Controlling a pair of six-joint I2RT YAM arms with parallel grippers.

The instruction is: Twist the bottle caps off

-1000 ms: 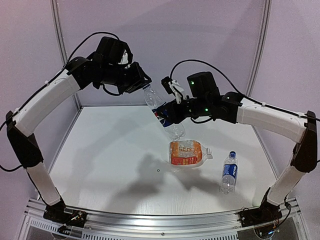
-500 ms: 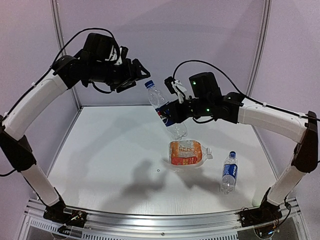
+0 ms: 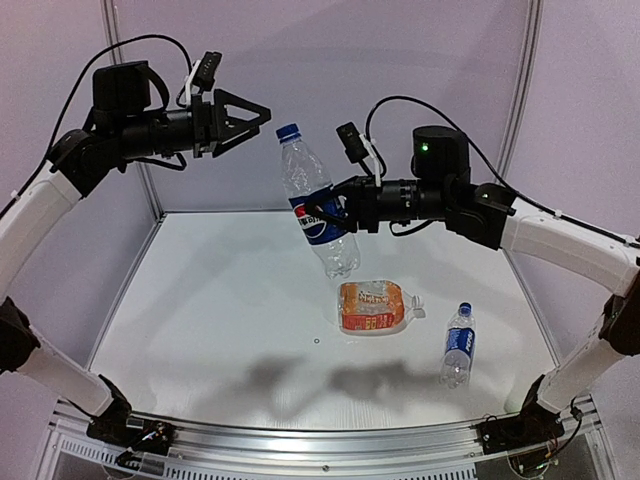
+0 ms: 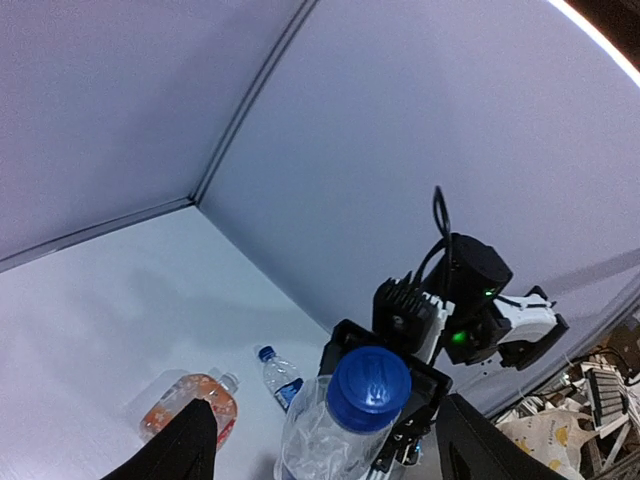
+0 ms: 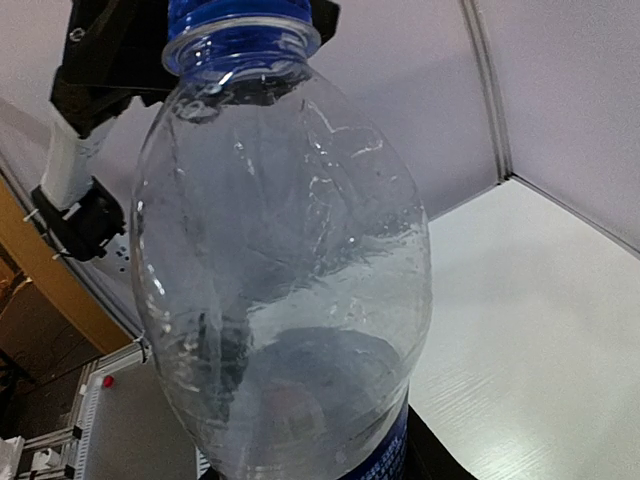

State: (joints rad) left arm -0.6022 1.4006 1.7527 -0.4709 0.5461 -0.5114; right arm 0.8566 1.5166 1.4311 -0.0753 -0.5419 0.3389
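A clear blue-labelled bottle (image 3: 315, 205) hangs tilted above the table, its blue cap (image 3: 288, 131) on its neck. My right gripper (image 3: 335, 213) is shut on the bottle at its label. My left gripper (image 3: 258, 118) stands open just left of the cap, not touching it. In the left wrist view the cap (image 4: 368, 385) sits between and ahead of my spread fingers (image 4: 190, 445). The right wrist view is filled by the bottle (image 5: 280, 280), with the cap (image 5: 240, 10) at the top edge. On the table lie an orange-labelled bottle (image 3: 372, 305) and a small blue-capped bottle (image 3: 458, 345).
The white table (image 3: 220, 300) is walled by pale panels at the back and sides. A metal rail (image 3: 300, 440) runs along its near edge, with both arm bases on it. The orange-labelled bottle's whitish cap (image 4: 230, 381) points towards the small bottle (image 4: 280, 375).
My left gripper has opened off the blue cap and drawn back to the left. My right gripper has lifted the bottle and turned it more upright.
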